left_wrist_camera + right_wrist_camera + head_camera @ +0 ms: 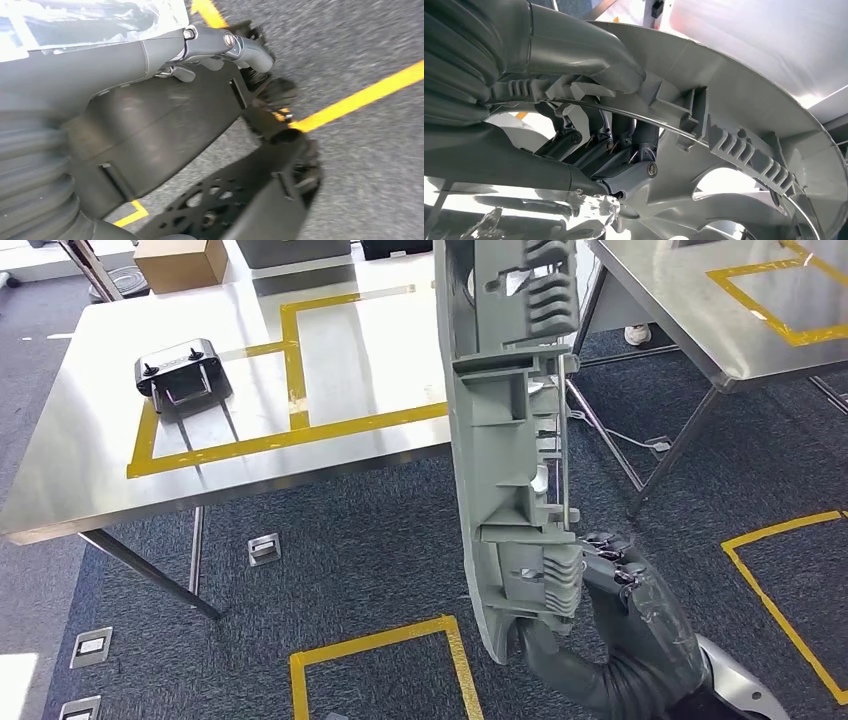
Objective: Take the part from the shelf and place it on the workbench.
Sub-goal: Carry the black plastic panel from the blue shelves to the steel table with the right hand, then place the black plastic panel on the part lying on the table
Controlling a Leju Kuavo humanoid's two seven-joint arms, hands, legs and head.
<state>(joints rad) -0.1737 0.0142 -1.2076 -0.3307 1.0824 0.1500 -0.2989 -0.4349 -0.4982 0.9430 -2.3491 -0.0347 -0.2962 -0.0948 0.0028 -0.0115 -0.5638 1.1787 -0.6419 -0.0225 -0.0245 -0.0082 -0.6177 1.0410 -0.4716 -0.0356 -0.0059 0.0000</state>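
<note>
The right hand (620,585) grasps one large grey plastic part (510,440) by its lower edge, holding it upright on edge in the air beside one steel workbench (90,440) marked with yellow tape. One small black fixture (180,370) sits on that bench. A second steel table (680,290) stands farther right. The left hand (220,47) hangs over the carpet; I cannot tell whether it is clenched.

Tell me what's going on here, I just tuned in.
The right hand grips the grey part by its lower edge and holds it upright in the air, edge-on to the head camera. The workbench with yellow tape outlines lies ahead, and a small black piece sits on it. The part is not yet on the bench. The left hand hangs over the carpet and seems to hold nothing.
</note>
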